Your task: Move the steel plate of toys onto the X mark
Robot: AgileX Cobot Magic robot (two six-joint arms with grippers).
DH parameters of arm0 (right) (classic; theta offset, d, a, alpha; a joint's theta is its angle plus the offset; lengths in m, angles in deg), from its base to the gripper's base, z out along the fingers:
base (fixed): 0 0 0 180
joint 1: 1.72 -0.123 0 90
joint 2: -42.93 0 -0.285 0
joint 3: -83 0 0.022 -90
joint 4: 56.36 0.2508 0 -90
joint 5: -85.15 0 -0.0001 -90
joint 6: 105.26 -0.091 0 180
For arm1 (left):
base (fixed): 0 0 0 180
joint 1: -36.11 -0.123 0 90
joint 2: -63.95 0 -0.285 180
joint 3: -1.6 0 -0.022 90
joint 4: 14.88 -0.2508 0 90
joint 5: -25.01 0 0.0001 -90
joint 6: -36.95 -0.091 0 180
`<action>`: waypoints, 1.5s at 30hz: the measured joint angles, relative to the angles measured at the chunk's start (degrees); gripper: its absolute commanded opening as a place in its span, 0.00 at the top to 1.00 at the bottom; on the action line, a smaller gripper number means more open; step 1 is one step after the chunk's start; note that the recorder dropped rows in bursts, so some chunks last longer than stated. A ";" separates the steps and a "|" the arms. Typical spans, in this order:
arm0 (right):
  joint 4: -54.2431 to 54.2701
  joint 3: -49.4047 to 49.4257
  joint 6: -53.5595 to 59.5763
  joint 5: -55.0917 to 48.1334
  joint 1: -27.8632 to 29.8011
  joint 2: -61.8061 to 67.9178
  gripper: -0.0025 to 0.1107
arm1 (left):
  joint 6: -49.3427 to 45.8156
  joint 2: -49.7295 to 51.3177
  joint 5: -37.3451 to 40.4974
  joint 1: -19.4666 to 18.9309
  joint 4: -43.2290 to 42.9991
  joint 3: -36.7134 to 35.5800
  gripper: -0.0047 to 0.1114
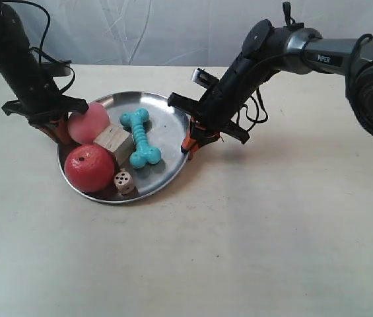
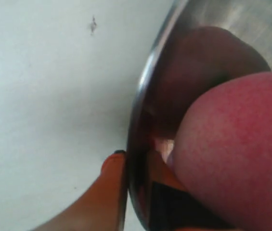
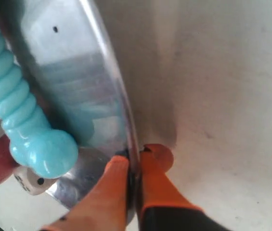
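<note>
Broadly, the exterior view has the plate [image 1: 169, 129] held by its rim between the two grippers, left of centre, with the peach [image 1: 88, 123], apple [image 1: 89, 168], cube [image 1: 115, 143], bone [image 1: 140, 137] and die [image 1: 124, 180] in it. The left gripper [image 1: 55, 131] is at the rim beside the peach, at this view's left. The right gripper [image 1: 193, 142] is at the opposite rim, near the bone. The left wrist view shows orange fingers [image 2: 109, 192] clamped on the rim, one outside and one inside, with the peach close against the inner one. A small grey mark [image 2: 93, 23] sits on the table well apart, too blurred to tell its shape. The right wrist view shows that gripper's fingers pinching the rim likewise, with bone, die and apple just inside.
</note>
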 measured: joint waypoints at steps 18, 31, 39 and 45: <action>-6.90 -2.09 -2.69 -1.31 0.42 -0.33 0.57 | 8.06 -1.75 1.34 0.81 -7.78 0.31 0.60; -25.43 1.55 1.54 0.41 2.43 -27.46 0.98 | 5.19 -24.11 0.46 -3.57 -8.33 -1.01 0.96; -25.82 24.58 4.16 14.85 -0.09 -54.52 0.98 | -14.27 -49.69 -9.91 -2.77 15.45 -18.28 0.96; -26.05 49.23 4.89 30.15 -3.97 -74.56 0.98 | -24.89 -66.66 -20.43 -2.65 23.36 -36.14 0.96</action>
